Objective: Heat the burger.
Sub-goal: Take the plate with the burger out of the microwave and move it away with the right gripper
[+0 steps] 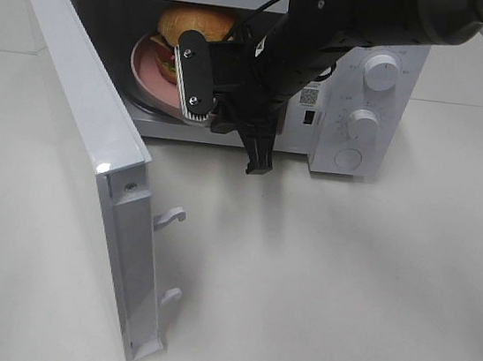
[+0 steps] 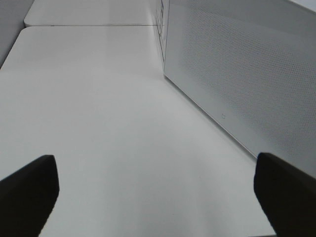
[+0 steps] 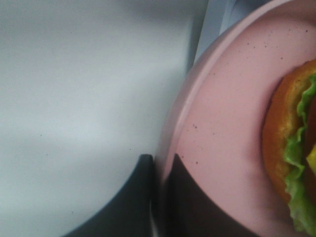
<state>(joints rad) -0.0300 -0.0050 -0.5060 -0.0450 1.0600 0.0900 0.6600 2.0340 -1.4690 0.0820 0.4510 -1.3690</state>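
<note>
The burger (image 1: 195,23) sits on a pink plate (image 1: 145,65) inside the open white microwave (image 1: 343,149). My right arm (image 1: 315,30) reaches in from the upper right, and its wrist camera mount hides the fingertips in the high view. In the right wrist view my right gripper (image 3: 160,197) is shut on the rim of the pink plate (image 3: 222,123), one dark finger on each side. The burger (image 3: 291,148) shows its bun and green lettuce further in on the plate. My left gripper (image 2: 158,197) is open and empty, low over the table beside the microwave's open door.
The microwave door (image 1: 80,124) stands swung wide toward the front left, its latch hooks (image 1: 170,217) sticking out. Two white knobs (image 1: 381,72) (image 1: 363,123) sit on the control panel at the right. White tabletop (image 1: 343,292) stretches in front.
</note>
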